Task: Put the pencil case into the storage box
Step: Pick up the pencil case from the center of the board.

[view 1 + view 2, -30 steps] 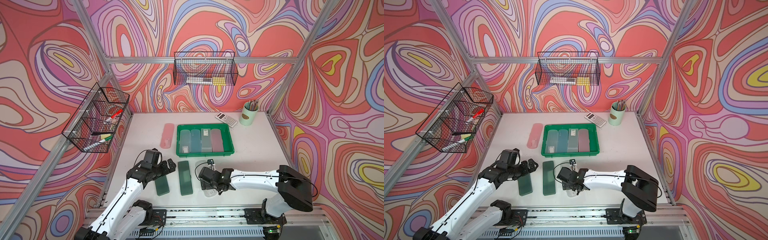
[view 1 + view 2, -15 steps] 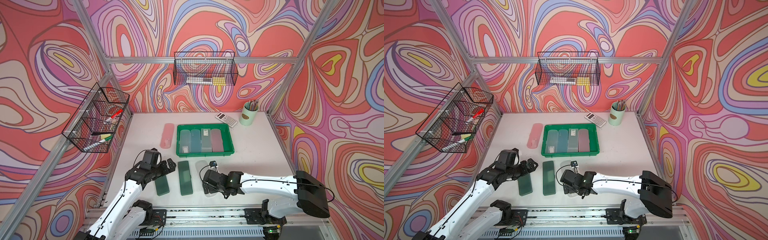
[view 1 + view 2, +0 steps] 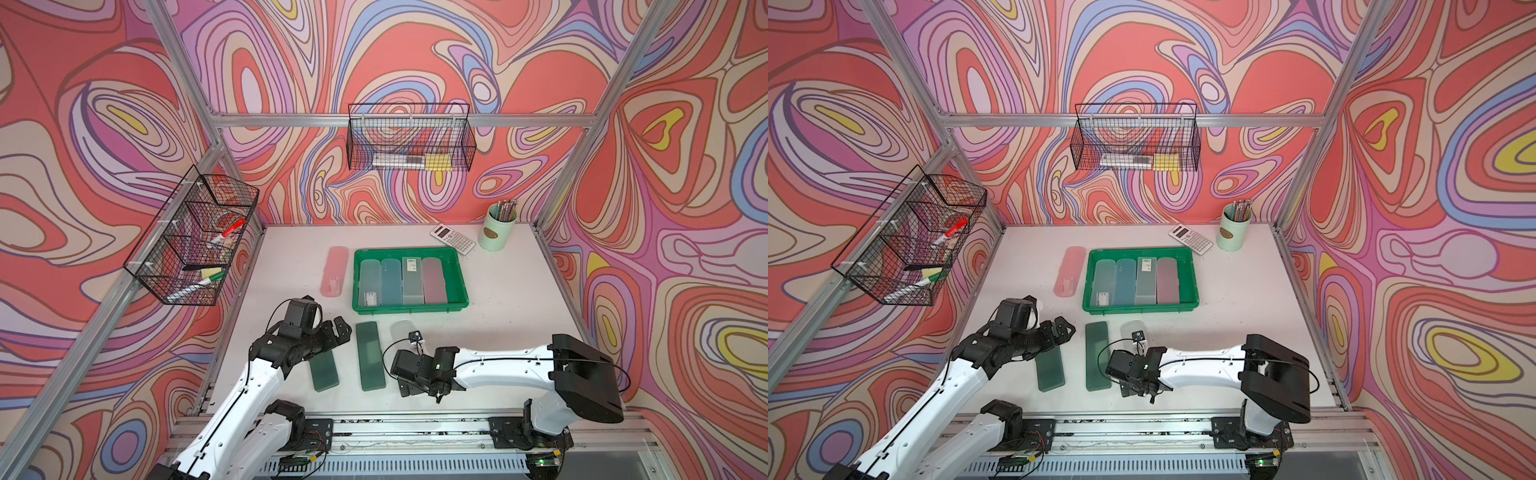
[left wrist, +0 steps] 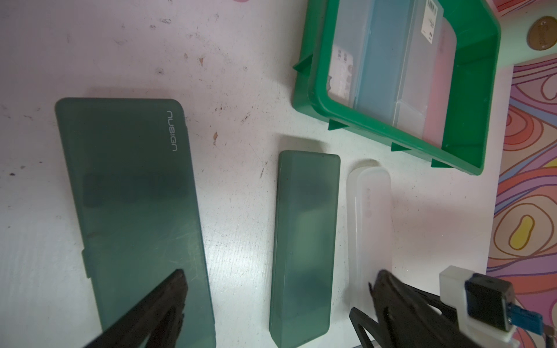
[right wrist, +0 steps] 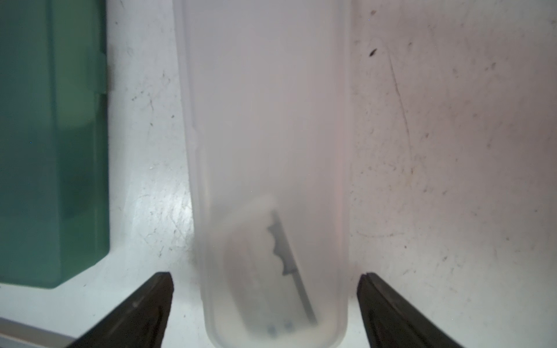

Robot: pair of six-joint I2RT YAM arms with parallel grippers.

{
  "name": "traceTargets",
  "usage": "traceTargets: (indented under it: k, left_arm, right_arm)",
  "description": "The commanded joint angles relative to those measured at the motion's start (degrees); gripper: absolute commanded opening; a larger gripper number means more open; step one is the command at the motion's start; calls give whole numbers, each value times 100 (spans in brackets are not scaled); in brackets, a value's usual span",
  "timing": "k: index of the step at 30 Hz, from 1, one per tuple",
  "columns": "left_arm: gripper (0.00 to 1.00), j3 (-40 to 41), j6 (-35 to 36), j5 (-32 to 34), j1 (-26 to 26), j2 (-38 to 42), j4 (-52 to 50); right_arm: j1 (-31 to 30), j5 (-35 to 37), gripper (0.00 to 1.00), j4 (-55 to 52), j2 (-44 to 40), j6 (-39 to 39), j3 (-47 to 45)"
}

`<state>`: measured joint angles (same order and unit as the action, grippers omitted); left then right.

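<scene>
Top views: the right wrist sits a bit nearer the front rail [image 3: 415, 430] than a second ago. Its black elbow link swung outward half a second ago and is back. Left arm, storage box [image 3: 411, 308] [image 3: 1140, 308] and the cases haven't moved. The frosted pencil case [image 3: 400, 329] [image 3: 1128, 328] lies flat on the tabletop [image 3: 519, 311], running straight out from the right jaws with its near end hidden under them. The box sits beyond its far end, apart from it, and holds four cases side by side.

Left wrist: left jaws spread wide, holding nothing. Pencil case [image 4: 369, 217] runs out ahead of one tip. The narrow dark green case [image 4: 304, 241] is ahead of the gap, the wide dark green case [image 4: 132, 195] under the other tip. Box [image 4: 313, 90] is further out.

Right wrist: right jaws wide, one tip each side of the pencil case [image 5: 265, 120] near its end, gap on both sides, no contact. The case is long, milky translucent plastic with a rounded end. A paper insert with a dark toothed strip shows through at the jaw end. Narrow green case [image 5: 51, 150] lies just outside one tip.
</scene>
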<state>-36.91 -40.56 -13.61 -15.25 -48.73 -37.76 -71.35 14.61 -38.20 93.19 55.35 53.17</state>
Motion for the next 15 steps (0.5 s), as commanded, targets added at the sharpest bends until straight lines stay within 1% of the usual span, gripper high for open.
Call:
traceTargets:
  k: [1,3,7,10,12,15]
  left_arm:
    - [99,-170,5,310,-9,103,-292]
    - [99,-74,-61,513,-9,177,-236]
    - [99,39,-239,586,-5,259,-172]
    - [99,-14,-230,769,-3,259,-339]
    - [99,-61,-178,856,-10,235,-461]
    - [99,-132,-129,795,-10,306,-549]
  right_arm:
    - [-56,138,96,-212,218,112,132]
    - [-69,134,95,-169,333,182,111]
    - [-72,149,92,-133,437,311,81]
    - [-88,189,90,-85,428,379,27]
    - [-89,209,85,-45,450,369,12]
    - [-99,275,78,-82,464,378,27]
